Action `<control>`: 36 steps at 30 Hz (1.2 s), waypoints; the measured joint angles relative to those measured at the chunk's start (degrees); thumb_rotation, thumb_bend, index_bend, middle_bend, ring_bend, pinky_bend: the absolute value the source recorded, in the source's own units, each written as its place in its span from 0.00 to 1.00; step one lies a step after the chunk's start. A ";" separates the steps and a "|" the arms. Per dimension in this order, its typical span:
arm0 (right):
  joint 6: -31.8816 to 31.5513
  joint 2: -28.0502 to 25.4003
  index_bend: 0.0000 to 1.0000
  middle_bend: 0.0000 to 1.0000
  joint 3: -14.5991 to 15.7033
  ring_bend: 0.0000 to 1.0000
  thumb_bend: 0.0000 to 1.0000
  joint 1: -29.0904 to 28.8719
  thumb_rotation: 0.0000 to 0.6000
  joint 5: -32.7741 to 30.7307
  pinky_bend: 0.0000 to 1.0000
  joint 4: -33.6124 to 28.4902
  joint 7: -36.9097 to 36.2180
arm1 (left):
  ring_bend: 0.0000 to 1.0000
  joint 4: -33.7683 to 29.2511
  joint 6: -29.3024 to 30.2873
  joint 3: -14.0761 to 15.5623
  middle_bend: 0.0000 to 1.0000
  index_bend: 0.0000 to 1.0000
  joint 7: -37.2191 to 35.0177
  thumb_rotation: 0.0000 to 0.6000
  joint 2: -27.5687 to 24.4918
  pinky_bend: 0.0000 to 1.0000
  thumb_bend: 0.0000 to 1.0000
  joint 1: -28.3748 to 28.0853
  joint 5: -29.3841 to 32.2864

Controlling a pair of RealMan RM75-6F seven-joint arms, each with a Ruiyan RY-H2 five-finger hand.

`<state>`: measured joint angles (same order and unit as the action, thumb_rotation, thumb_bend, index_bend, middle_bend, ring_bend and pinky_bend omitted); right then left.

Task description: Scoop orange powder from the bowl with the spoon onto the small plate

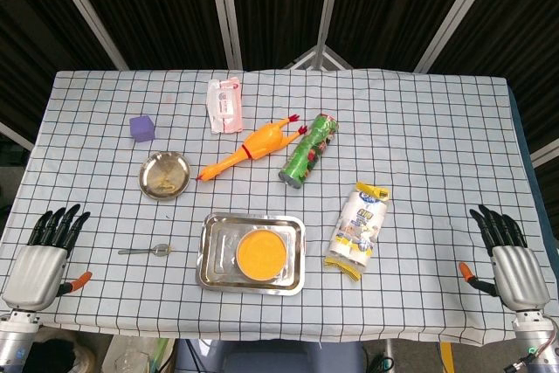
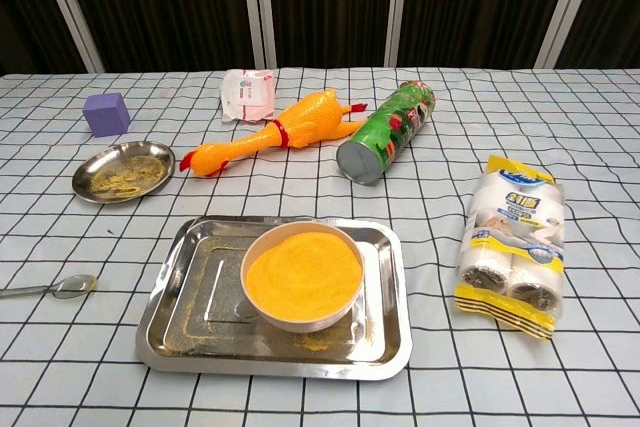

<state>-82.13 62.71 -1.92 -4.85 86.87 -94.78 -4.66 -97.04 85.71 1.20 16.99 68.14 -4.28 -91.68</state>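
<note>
A white bowl full of orange powder stands in a steel tray near the front middle of the table. Left of the tray lies a metal spoon, flat on the cloth. The small round metal plate, with a few crumbs of powder on it, sits further back on the left. My left hand hovers at the table's front left corner, fingers spread, holding nothing. My right hand hovers at the front right corner, likewise empty. Neither hand appears in the chest view.
A rubber chicken, a green tube can, a white-pink packet and a purple cube lie behind the tray. A pack of rolls lies to its right.
</note>
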 measured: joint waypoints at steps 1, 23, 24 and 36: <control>-0.01 -0.01 0.00 0.00 0.01 0.00 0.36 0.00 1.00 0.03 0.00 0.00 0.03 | 0.00 -0.03 -0.03 0.01 0.00 0.00 0.01 1.00 -0.01 0.00 0.00 0.00 0.01; 0.24 -0.13 0.00 0.00 0.14 0.00 0.36 0.09 1.00 -0.17 0.00 -0.34 -0.55 | 0.99 -2.64 -9.84 -3.06 1.00 0.45 8.38 1.00 2.84 0.98 0.31 -3.35 14.56; 0.30 -0.14 0.00 0.00 0.12 0.00 0.36 0.08 1.00 -0.24 0.00 -0.36 -0.61 | 0.99 -2.76 -10.87 -3.63 1.00 0.45 9.83 1.00 3.32 0.98 0.33 -3.95 16.68; 0.55 -0.31 0.00 0.00 0.14 0.00 0.36 0.10 1.00 -0.54 0.00 -0.88 -0.76 | 1.00 0.27 -16.07 -6.52 1.00 0.44 19.82 1.00 10.66 0.99 0.42 -9.16 27.81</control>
<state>-81.59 62.40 -1.77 -4.75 86.32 -95.66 -5.42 -96.77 69.63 -5.32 36.80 78.80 -13.43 -63.87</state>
